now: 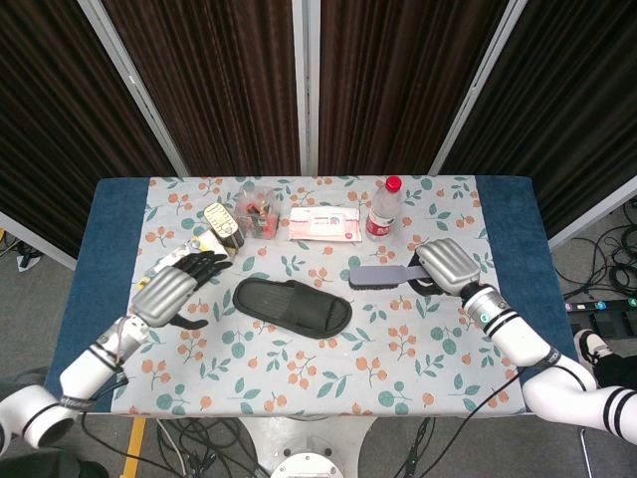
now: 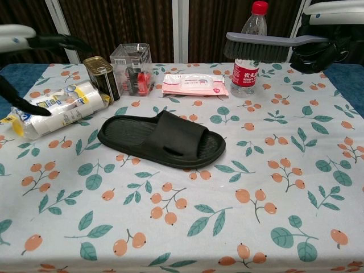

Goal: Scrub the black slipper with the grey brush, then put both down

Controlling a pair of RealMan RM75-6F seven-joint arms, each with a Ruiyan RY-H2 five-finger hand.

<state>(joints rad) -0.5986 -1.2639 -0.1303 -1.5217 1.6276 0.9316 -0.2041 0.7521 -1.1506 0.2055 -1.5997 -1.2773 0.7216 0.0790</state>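
Note:
The black slipper lies flat on the floral tablecloth near the middle, nothing touching it. My right hand grips the handle of the grey brush and holds it in the air, bristles down, to the right of the slipper and above the table. My left hand hovers over the table's left part, left of the slipper, with its fingers spread and nothing in it.
Along the back stand a water bottle, a wet-wipes pack, a clear box and a tin can. A yellow and white roll pack lies under my left hand. Blue cloth borders both table ends.

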